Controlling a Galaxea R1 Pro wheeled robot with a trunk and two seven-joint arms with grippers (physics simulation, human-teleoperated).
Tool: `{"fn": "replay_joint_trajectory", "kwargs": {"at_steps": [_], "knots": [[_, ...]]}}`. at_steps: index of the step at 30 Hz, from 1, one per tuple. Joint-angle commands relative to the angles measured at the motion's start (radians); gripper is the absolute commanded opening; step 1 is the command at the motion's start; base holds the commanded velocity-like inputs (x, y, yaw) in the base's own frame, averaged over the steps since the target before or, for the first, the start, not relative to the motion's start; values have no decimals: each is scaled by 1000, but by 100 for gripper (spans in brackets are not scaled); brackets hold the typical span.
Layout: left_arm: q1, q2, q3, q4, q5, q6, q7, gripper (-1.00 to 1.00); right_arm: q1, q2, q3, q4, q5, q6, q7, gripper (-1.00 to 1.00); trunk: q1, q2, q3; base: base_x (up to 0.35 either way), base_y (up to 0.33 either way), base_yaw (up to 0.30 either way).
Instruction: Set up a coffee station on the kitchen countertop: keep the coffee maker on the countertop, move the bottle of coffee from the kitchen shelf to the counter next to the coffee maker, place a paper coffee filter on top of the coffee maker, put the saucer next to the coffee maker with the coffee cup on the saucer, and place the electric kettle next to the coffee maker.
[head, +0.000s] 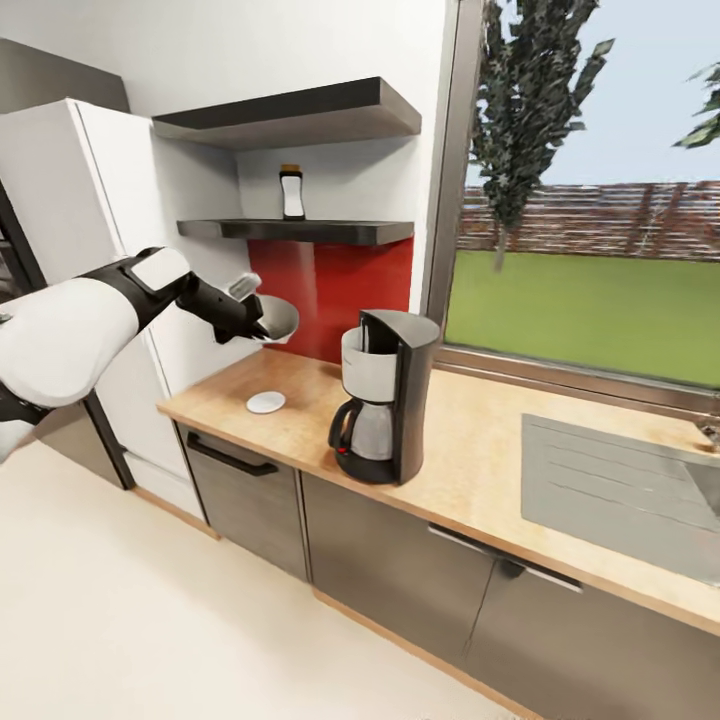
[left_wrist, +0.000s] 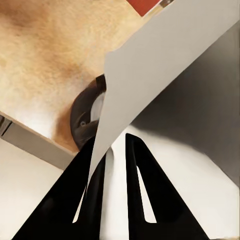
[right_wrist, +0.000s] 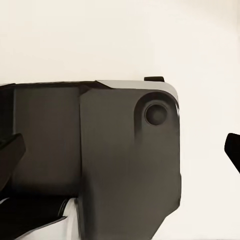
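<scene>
The paper coffee filter (head: 277, 318) is pinched in the left gripper (head: 256, 322), held in the air above the left end of the wooden surface (head: 470, 440), in front of the red backsplash (head: 335, 290). In the left wrist view the jaws are closed on the filter's lower edge (left_wrist: 150, 85) — the pale sheet fans out from between the dark fingers (left_wrist: 142, 170) and hides much of what lies past it. Beneath it, a dark round object (left_wrist: 86, 116) shows on the wood, too hidden to name.

The coffee maker (head: 385, 395) stands on the surface to the right of the filter, well apart from it, its glass carafe (head: 368, 430) seated in the base; whether the carafe holds anything cannot be told. A white saucer (head: 266, 402) lies flat on the surface, left of the coffee maker and below the held filter, with nothing on it. The bottle of coffee (head: 292, 192) stands upright on the lower wall shelf (head: 300, 230).

A sink (head: 620, 490) is sunk into the surface at the right, under the window (head: 590, 190).

In the right wrist view, the right gripper's dark fingertips (right_wrist: 233, 149) sit at opposite edges — jaws wide apart, holding nothing
</scene>
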Motion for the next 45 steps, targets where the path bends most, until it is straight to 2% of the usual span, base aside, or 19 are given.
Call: {"fn": "replay_joint_trajectory", "kwargs": {"at_steps": [1,11,25,33,45], "knots": [[-1,1,2,2,1,1,0,-100,0,0,-3,0,-1,-3,0,100,1,-2,-2,0,0,-268],[-1,6,-1,1,0,1,0,-100,0,2,-3,-2,-1,-1,0,100,1,-2,-2,0,0,-251],[1,14,4,-5,11,-5,-6,-100,0,10,-3,-3,0,-3,-2,100,1,-2,-2,0,0,-3],[-13,59,7,-49,12,1,-8,-100,0,10,-4,-4,-1,-3,-1,100,1,-2,-2,0,0,0],[-15,63,6,-48,11,3,-46,-100,0,7,-5,-6,-2,-3,-3,100,1,-2,-2,0,0,0]]}}
